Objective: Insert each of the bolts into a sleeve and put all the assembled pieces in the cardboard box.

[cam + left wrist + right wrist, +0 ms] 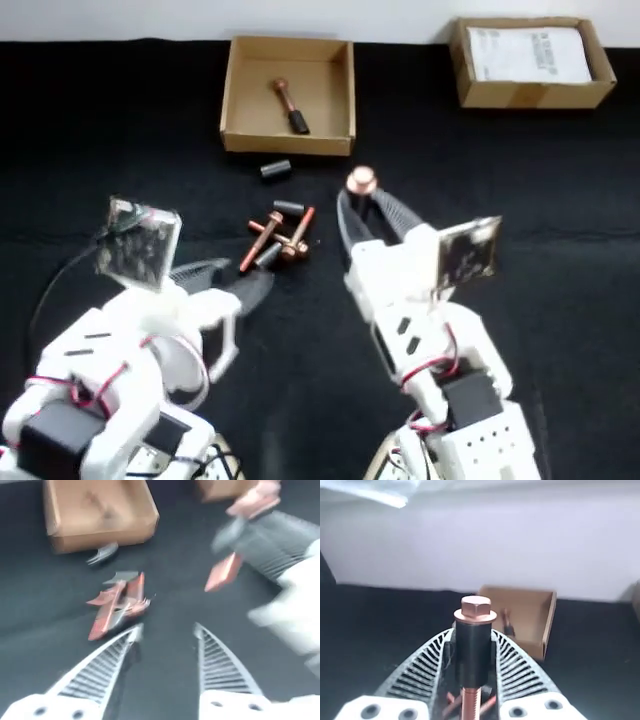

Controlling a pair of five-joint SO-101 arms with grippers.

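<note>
One sleeved bolt (474,647) stands upright, clamped in the right hand (472,634); a finished piece (291,106) lies in the cardboard box (240,100). The left hand (165,630), half open and empty, hovers by loose bolts (277,238) on the surface (120,150).

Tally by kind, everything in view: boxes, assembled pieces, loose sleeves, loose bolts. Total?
Cardboard boxes: 2
Assembled pieces: 2, one in the left box, one in the right gripper
Loose sleeves: 3
Loose bolts: 3, as far as the overlapping pile shows
Total: 10
</note>
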